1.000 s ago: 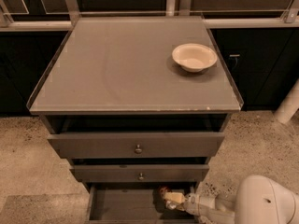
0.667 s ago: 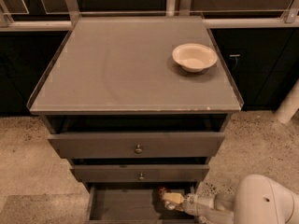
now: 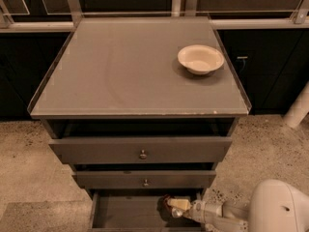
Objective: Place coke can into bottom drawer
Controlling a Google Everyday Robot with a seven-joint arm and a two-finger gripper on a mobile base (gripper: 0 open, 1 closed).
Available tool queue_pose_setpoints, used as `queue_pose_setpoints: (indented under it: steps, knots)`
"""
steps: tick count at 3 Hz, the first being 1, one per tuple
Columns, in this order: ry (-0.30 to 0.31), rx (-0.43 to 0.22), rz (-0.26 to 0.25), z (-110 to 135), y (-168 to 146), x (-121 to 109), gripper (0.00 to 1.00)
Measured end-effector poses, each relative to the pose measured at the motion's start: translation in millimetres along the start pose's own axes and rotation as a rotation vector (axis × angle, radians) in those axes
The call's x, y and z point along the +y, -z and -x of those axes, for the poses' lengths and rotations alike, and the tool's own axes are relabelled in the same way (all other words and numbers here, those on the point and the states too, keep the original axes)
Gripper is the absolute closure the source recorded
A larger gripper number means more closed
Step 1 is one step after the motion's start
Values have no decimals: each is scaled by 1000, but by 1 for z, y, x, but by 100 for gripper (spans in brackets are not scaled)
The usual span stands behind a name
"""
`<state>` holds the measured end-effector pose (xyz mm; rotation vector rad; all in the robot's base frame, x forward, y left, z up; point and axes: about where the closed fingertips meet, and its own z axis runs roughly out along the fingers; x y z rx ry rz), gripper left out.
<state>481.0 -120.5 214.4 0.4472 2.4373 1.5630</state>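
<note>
The bottom drawer (image 3: pixel 125 211) is pulled open at the foot of the cabinet, and its flat dark floor shows. My gripper (image 3: pixel 170 206) reaches in from the right, low over the drawer's right part, on a white arm (image 3: pixel 217 211). A small dark reddish shape (image 3: pixel 165 200) sits at the gripper's tip; it looks like the coke can, but it is mostly hidden in shadow. The cream bowl (image 3: pixel 200 58) stands on the cabinet top at the back right.
Two wider drawers with round knobs (image 3: pixel 143 154) (image 3: pixel 145 181) sit slightly open above the bottom one. The grey cabinet top (image 3: pixel 125 71) has a raised rim. My white arm (image 3: pixel 280 209) is at the lower right. A speckled floor surrounds the cabinet.
</note>
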Motion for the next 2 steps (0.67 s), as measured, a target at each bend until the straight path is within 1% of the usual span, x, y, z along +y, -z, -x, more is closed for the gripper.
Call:
queue_pose_setpoints:
  steps: [1, 2]
  knots:
    - [0, -1, -8, 0, 0, -1, 0]
    - [0, -1, -8, 0, 0, -1, 0]
